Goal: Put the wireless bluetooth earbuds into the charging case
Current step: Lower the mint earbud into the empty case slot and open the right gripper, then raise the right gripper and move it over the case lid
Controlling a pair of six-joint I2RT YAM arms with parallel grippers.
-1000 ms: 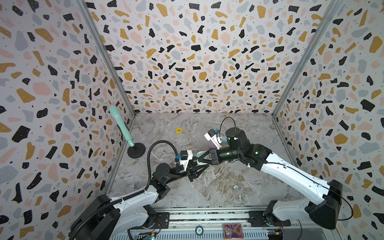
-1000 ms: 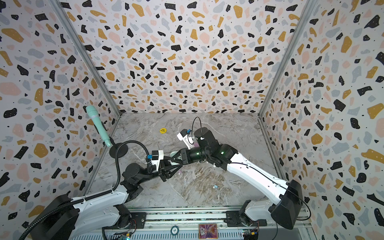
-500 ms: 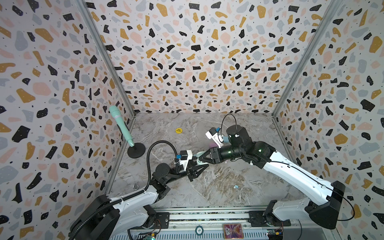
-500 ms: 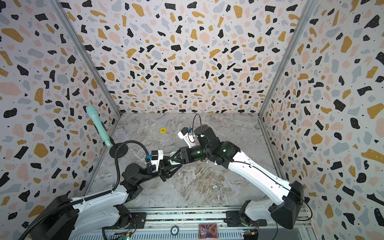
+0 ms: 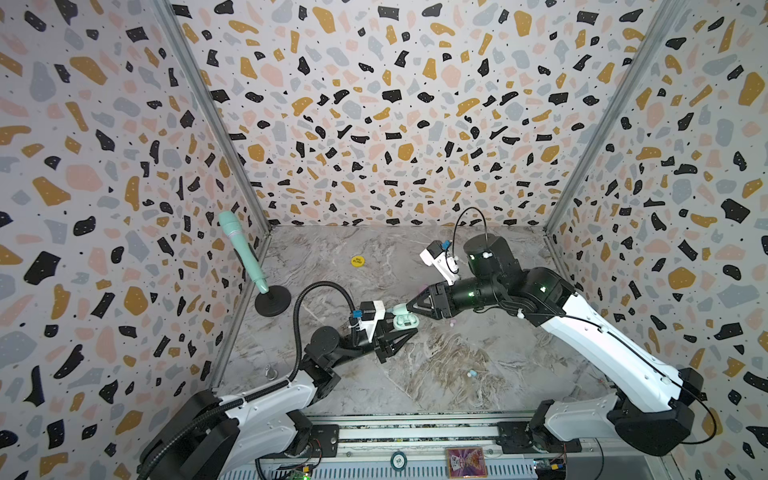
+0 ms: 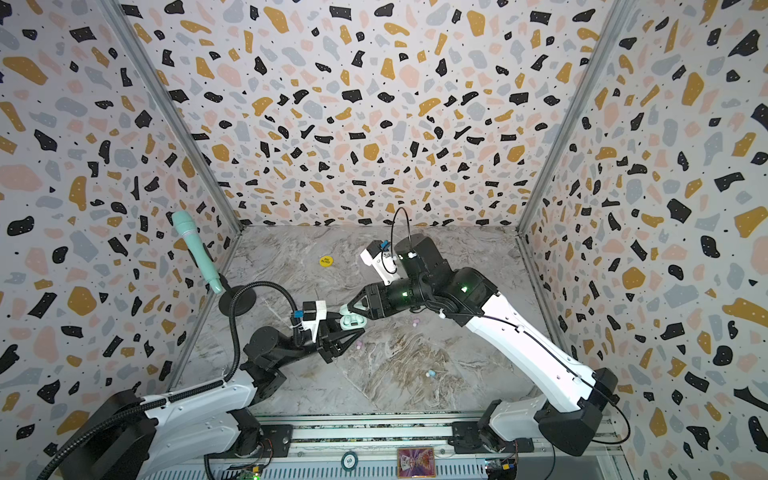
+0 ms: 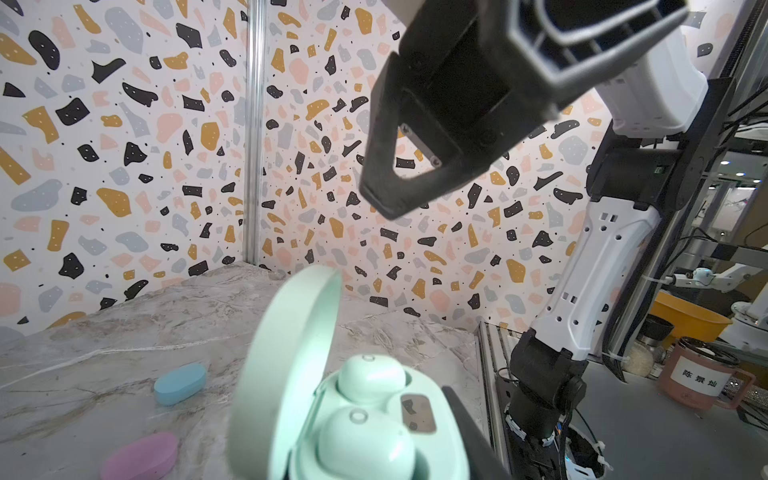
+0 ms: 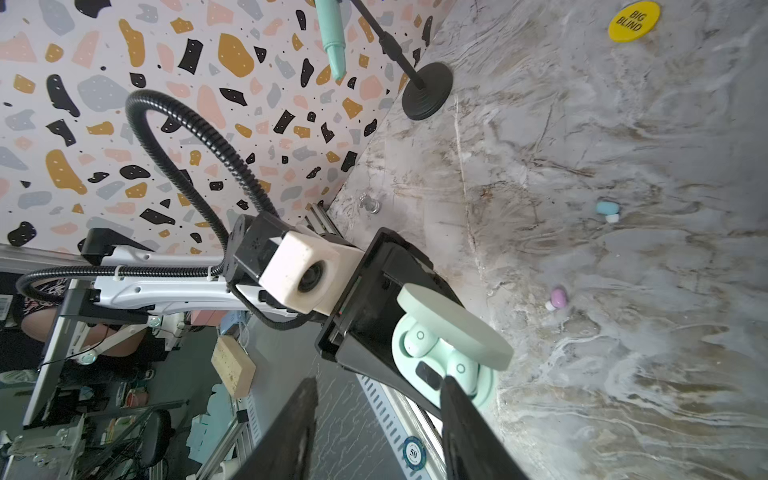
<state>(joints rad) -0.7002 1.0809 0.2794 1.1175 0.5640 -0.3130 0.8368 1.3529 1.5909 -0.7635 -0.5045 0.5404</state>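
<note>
**Mint case held open with two buds seated**

The left gripper (image 5: 399, 332) is clenched on the mint charging case (image 5: 405, 321) and holds it up off the marble table (image 5: 457, 257), near the middle of the floor in both top views. The case's lid (image 7: 286, 357) stands open. Two mint earbuds (image 7: 370, 378) sit side by side in the wells, their round backs facing out.

The right gripper (image 8: 374, 415) reaches across to the case from the right. Its jaws are parted and nothing is between them. In the right wrist view one fingertip (image 8: 451, 384) overlaps the rim of the case, but I cannot tell whether it touches the case or is only in front of it.

Loose buds lie on the table:
- A pink earbud (image 6: 415, 321) is just right of the case, under the right arm.
- A blue earbud (image 6: 430, 373) lies nearer the front edge, well apart from both grippers.

The left wrist view shows a blue case (image 7: 180, 382) and a pink case (image 7: 139, 457), both shut, lying flat near each other on the table. A yellow disc (image 5: 357, 260) sits toward the back wall. A mint microphone (image 5: 243, 249) leans on its black stand at the left wall.
</note>
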